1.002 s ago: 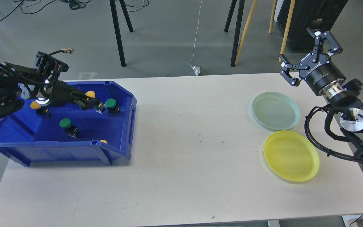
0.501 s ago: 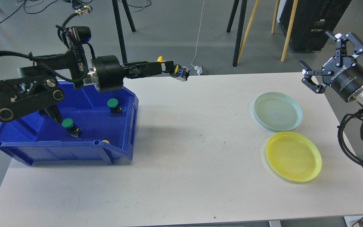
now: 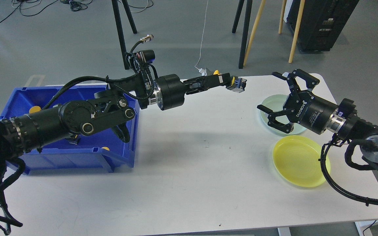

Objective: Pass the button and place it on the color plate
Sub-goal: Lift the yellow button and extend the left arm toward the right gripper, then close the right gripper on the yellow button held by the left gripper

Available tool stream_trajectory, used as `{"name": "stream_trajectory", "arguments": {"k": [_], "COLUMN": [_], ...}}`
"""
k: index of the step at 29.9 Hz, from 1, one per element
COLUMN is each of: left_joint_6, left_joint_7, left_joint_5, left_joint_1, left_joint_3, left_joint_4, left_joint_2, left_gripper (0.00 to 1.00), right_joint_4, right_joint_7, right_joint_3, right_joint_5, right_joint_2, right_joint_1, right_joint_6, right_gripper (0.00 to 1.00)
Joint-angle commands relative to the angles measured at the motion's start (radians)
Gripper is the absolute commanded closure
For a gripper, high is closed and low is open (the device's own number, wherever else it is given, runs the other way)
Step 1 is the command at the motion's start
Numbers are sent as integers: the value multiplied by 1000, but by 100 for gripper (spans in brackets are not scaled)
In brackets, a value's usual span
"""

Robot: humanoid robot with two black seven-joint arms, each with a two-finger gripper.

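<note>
My left gripper pinches the yellow button, upper centre of frame, above the table. My right gripper hangs spread over the pale green plate; yellow plate lower right.

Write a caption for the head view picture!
Left end effector offers a yellow button toward the open right end effector.

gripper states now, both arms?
Left gripper: shut on the yellow button, held out over the table.
Right gripper: open, empty, above the green plate.
</note>
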Motion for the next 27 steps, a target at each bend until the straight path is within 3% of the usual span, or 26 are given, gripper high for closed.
{"name": "stream_trajectory", "arguments": {"k": [1, 18, 25, 27], "left_joint_6": [0, 0, 0, 0], "left_joint_7": [0, 0, 0, 0], "left_joint_5": [0, -2, -2, 0], "left_joint_1": [1, 19, 19, 19], "left_joint_3": [-1, -16, -16, -16], "left_joint_4": [-1, -1, -1, -1], "left_joint_2": [0, 3, 4, 4], "left_gripper": [95, 95, 95, 95], "right_joint_4": [-12, -23, -31, -32], "right_joint_7": [1, 11, 11, 11], "right_joint_3": [-82, -92, -96, -96], "right_joint_5": [6, 72, 72, 72], "right_joint_2": [52, 111, 138, 144], "right_joint_1": [76, 103, 110, 112], "right_joint_6": [0, 0, 0, 0], "right_gripper": [0, 5, 35, 50]}}
